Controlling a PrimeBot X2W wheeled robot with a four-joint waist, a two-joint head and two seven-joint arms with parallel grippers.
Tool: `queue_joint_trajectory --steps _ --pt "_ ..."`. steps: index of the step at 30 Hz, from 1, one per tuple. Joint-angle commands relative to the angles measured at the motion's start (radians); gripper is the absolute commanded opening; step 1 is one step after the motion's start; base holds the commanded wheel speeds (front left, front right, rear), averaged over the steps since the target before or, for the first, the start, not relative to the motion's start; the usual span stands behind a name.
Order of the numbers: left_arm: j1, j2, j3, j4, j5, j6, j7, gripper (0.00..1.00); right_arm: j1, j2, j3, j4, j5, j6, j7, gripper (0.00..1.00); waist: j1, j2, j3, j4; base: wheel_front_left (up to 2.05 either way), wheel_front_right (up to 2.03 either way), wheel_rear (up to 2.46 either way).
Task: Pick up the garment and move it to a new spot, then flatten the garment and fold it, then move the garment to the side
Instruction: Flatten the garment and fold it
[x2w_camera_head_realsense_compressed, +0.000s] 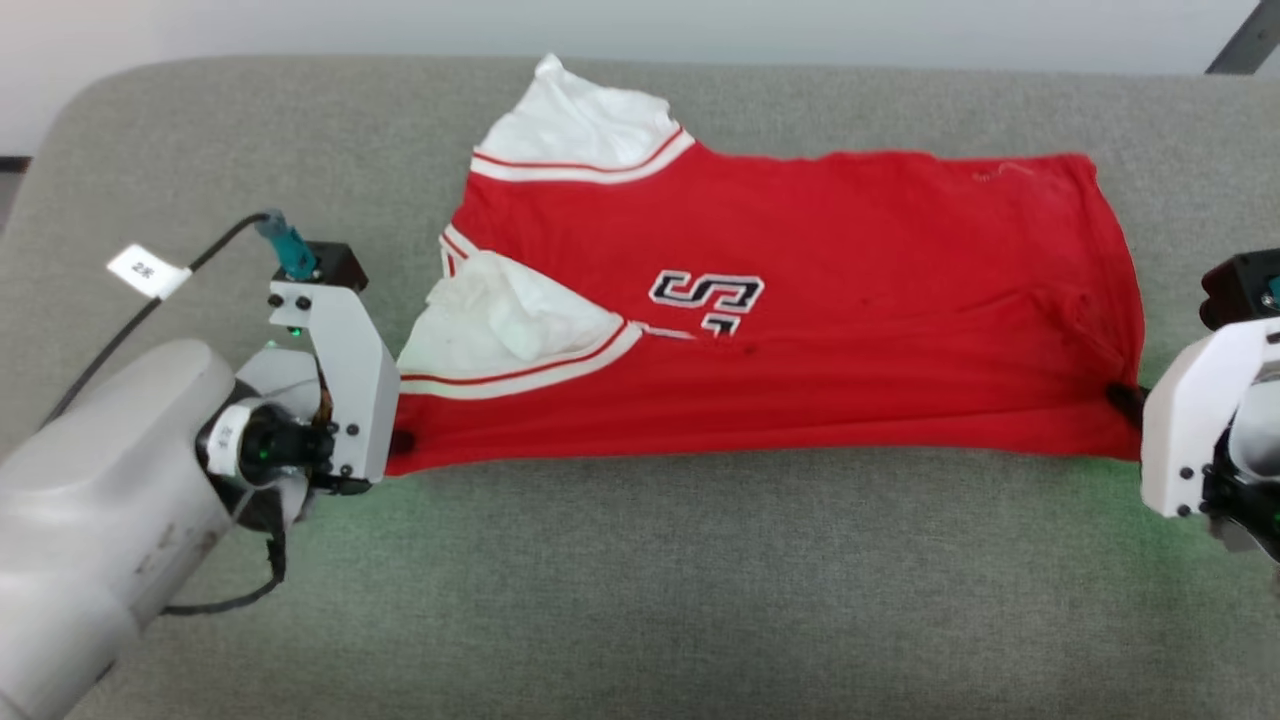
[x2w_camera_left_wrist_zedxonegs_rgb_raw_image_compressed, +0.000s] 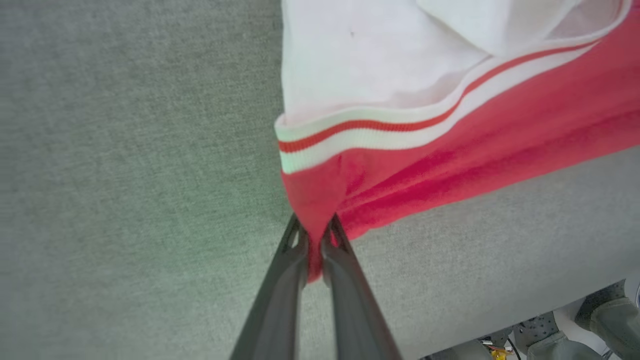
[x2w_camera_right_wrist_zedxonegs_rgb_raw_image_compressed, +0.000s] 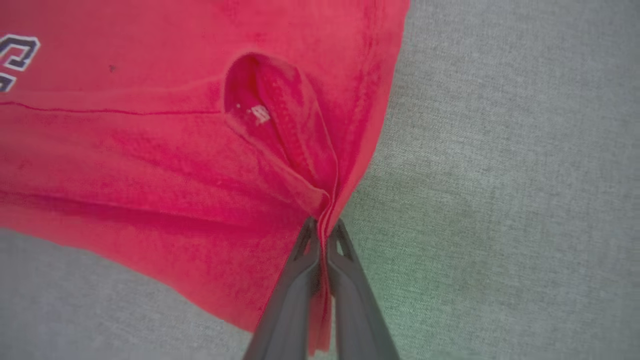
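Note:
The red garment (x2w_camera_head_realsense_compressed: 800, 320) lies spread across the grey cushioned surface (x2w_camera_head_realsense_compressed: 640, 580), folded lengthwise, with white sleeves and striped trim at its left end and a dark letter logo in the middle. My left gripper (x2w_camera_head_realsense_compressed: 402, 440) is shut on its near left corner. In the left wrist view the red cloth (x2w_camera_left_wrist_zedxonegs_rgb_raw_image_compressed: 450, 150) is pinched between the two dark fingers (x2w_camera_left_wrist_zedxonegs_rgb_raw_image_compressed: 280, 300) of the left gripper (x2w_camera_left_wrist_zedxonegs_rgb_raw_image_compressed: 314, 231). My right gripper (x2w_camera_head_realsense_compressed: 1128, 400) is shut on the near right corner; the right wrist view shows the right gripper (x2w_camera_right_wrist_zedxonegs_rgb_raw_image_compressed: 324, 226) clamping the bunched red hem (x2w_camera_right_wrist_zedxonegs_rgb_raw_image_compressed: 200, 165).
The grey surface (x2w_camera_right_wrist_zedxonegs_rgb_raw_image_compressed: 500, 175) stretches well beyond the garment in front and to both sides. A black cable with a white tag (x2w_camera_head_realsense_compressed: 145, 270) trails from the left wrist. Beyond the surface's edge, parts of the robot's base and wiring (x2w_camera_left_wrist_zedxonegs_rgb_raw_image_compressed: 600, 320) show low down.

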Motion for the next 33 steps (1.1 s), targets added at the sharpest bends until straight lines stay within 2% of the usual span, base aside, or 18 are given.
queue_joint_trajectory --steps 1,6,11,14,18,19,20,21,22,23,28,33 --pt "0.015 0.028 -0.002 -0.032 0.004 0.021 0.012 0.00 0.026 -0.017 -0.003 -0.024 0.013 -0.002 0.020 0.00 0.0000 -0.0001 -0.017 0.006 0.00 0.00 0.00" --pt "0.043 0.097 -0.016 -0.191 0.017 0.083 0.035 0.00 0.096 -0.052 -0.010 -0.117 0.046 -0.002 0.102 0.00 0.0000 -0.0001 -0.032 0.010 0.00 0.00 0.00" --pt "0.106 0.155 -0.039 -0.344 0.020 0.150 0.043 0.00 0.190 -0.059 -0.044 -0.192 0.055 -0.002 0.150 0.00 0.0000 -0.0001 -0.037 0.009 0.00 0.00 0.00" --pt "0.150 0.170 -0.051 -0.396 0.009 0.177 0.035 0.00 0.232 -0.039 -0.057 -0.212 0.053 -0.002 0.154 0.00 0.0000 -0.0001 -0.035 0.006 0.00 0.00 0.00" --pt "0.186 0.157 -0.059 -0.407 0.009 0.193 0.011 0.00 0.253 -0.016 -0.059 -0.208 0.035 -0.002 0.126 0.00 0.0000 -0.0001 -0.030 -0.002 0.00 0.00 0.00" --pt "0.192 0.149 -0.057 -0.401 0.007 0.190 0.003 0.19 0.252 -0.011 -0.055 -0.205 0.033 -0.002 0.120 0.00 0.0000 -0.0001 -0.029 -0.004 0.00 0.00 0.00" --pt "0.196 0.143 -0.056 -0.394 0.006 0.185 -0.004 0.38 0.248 -0.007 -0.046 -0.203 0.035 -0.002 0.113 0.05 0.0000 -0.0001 -0.028 -0.005 0.00 0.00 0.00" --pt "0.196 0.139 -0.055 -0.386 0.008 0.181 -0.010 0.75 0.240 -0.002 -0.043 -0.201 0.037 -0.002 0.100 0.30 0.0000 -0.0001 -0.027 -0.008 0.00 0.00 0.00" --pt "0.192 0.136 -0.051 -0.378 0.011 0.179 -0.016 1.00 0.234 -0.002 -0.041 -0.200 0.031 -0.002 0.089 0.63 0.0000 -0.0001 -0.026 -0.010 0.00 0.00 0.00" --pt "0.185 0.133 -0.050 -0.369 0.015 0.178 -0.017 1.00 0.229 -0.003 -0.036 -0.195 0.030 -0.002 0.083 1.00 0.0000 -0.0001 -0.026 -0.012 0.00 0.00 0.00" --pt "0.127 0.160 -0.044 -0.379 0.044 0.168 0.000 1.00 0.207 -0.007 -0.041 -0.208 0.039 -0.002 0.054 1.00 0.0000 -0.0001 -0.029 -0.027 0.00 0.00 0.00" --pt "0.044 0.202 -0.004 -0.410 0.065 0.164 0.008 1.00 0.182 0.016 -0.072 -0.260 0.043 -0.002 0.004 1.00 0.0000 -0.0001 -0.023 -0.053 0.00 0.00 0.00"
